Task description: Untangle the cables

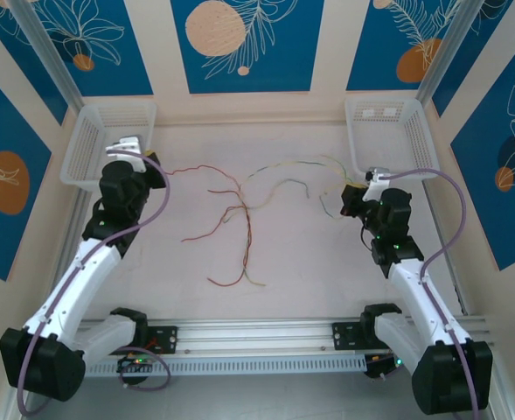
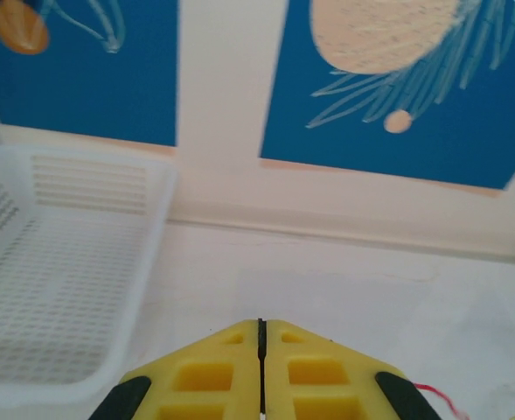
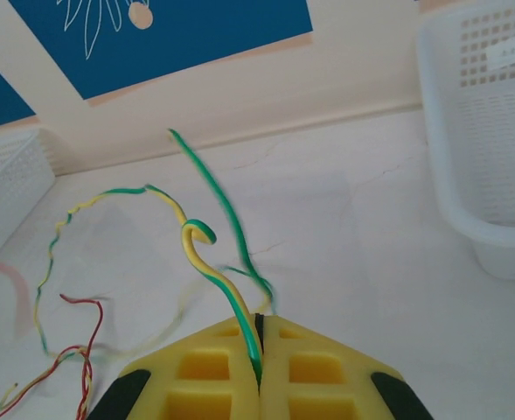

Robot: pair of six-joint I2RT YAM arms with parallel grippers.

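Note:
The cables (image 1: 240, 210) lie spread over the middle of the table, thin red ones and yellow-green ones crossing in a loose knot. My left gripper (image 1: 159, 172) (image 2: 261, 350) is shut. A red cable (image 1: 200, 168) runs right up to its tips and comes out from under its right finger (image 2: 432, 391). My right gripper (image 1: 355, 197) (image 3: 259, 346) is shut on a yellow-green cable (image 3: 206, 262), which curls up out of the jaws and loops away left toward the knot (image 3: 73, 359).
A white mesh basket (image 1: 89, 131) (image 2: 156, 188) stands at the back left, just beyond the left gripper. A second white basket (image 1: 358, 140) (image 3: 441, 184) stands at the back right. The wall rises right behind both.

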